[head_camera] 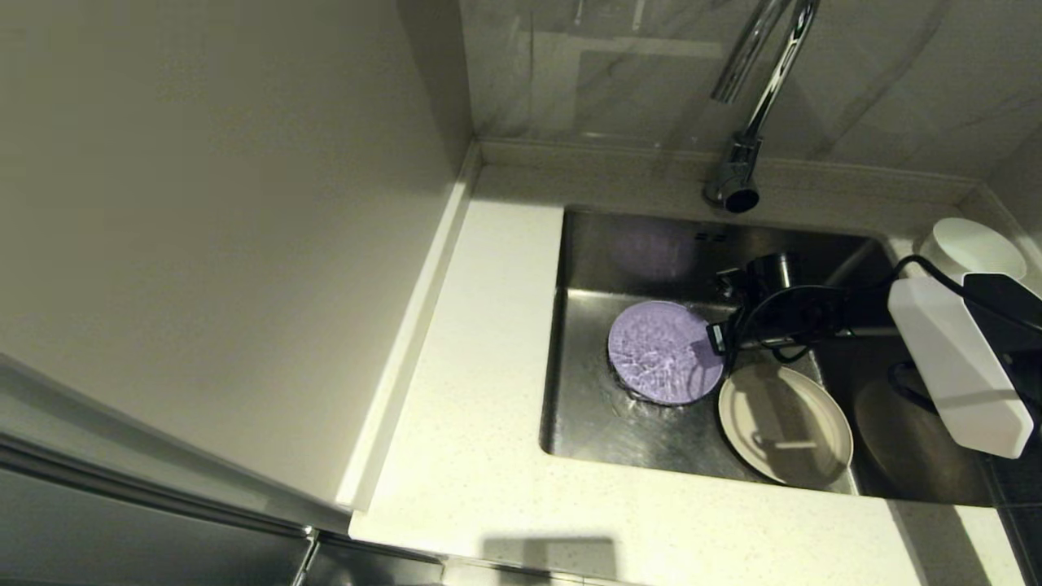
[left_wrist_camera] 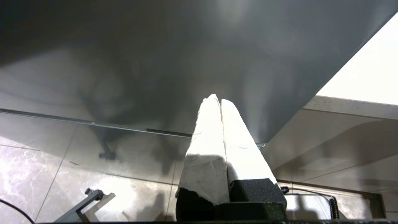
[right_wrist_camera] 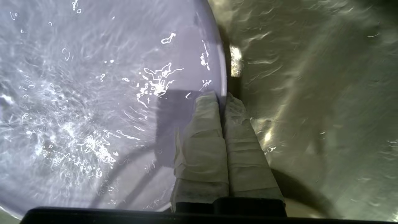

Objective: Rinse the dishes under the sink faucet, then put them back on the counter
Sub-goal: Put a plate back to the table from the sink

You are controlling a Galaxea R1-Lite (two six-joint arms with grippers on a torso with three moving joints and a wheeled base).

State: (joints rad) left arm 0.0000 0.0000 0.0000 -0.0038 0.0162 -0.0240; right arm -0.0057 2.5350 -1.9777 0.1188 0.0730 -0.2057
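Observation:
The lilac plate point(head_camera: 663, 352) is held over the sink point(head_camera: 586, 407) floor, its face rippling with running water. My right gripper point(head_camera: 715, 338) reaches into the basin from the right and is shut on the plate's right rim; in the right wrist view the taped fingers point(right_wrist_camera: 202, 124) pinch that rim of the lilac plate point(right_wrist_camera: 93, 93). The cream plate point(head_camera: 785, 423) lies in the sink, front right of the lilac one. The white bowl point(head_camera: 973, 248) sits on the counter point(head_camera: 488, 366) at the back right. The chrome faucet point(head_camera: 753, 106) arches above the basin. My left gripper point(left_wrist_camera: 216, 100) is parked low, outside the head view, shut and empty.
A tall cabinet side point(head_camera: 203, 244) walls off the counter's left. The tiled backsplash point(head_camera: 610, 73) rises behind the faucet. My right arm's white housing point(head_camera: 952, 366) and black cables point(head_camera: 781, 309) hang over the sink's right half. The left wrist view shows floor tiles point(left_wrist_camera: 46, 174).

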